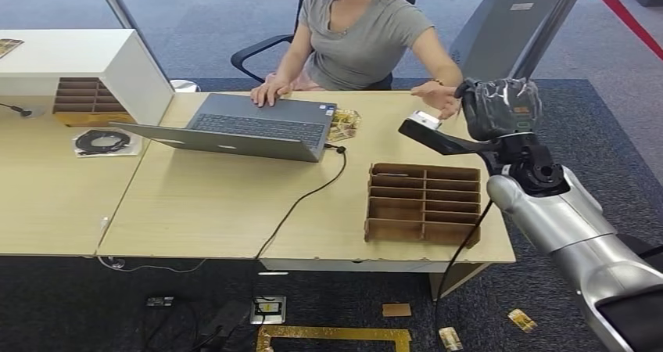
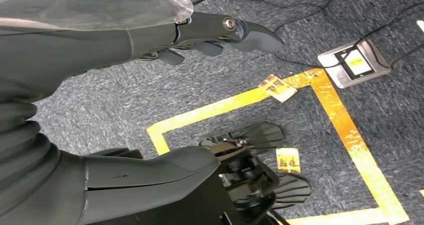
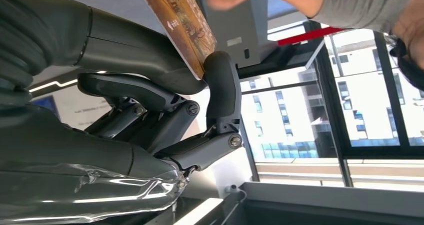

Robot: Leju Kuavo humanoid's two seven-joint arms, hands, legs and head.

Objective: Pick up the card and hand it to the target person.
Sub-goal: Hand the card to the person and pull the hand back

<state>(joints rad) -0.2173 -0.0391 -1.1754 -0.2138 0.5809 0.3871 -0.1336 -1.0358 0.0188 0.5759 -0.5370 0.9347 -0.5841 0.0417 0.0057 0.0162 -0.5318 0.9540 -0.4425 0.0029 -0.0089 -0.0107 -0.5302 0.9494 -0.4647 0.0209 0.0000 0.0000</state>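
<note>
The right arm is a silver, rounded shell ending in a black jointed wrist; a black cable runs down from it; the right hand is dark grey, its back wrapped in crinkled clear plastic; its fingers are matte charcoal, with round silver screws at the hinges; the left hand has the same grey ribbed cover, a thick smooth thumb and one silver screw near a fingertip.

Even indoor light; backlit, blurred wrist close-up
</note>
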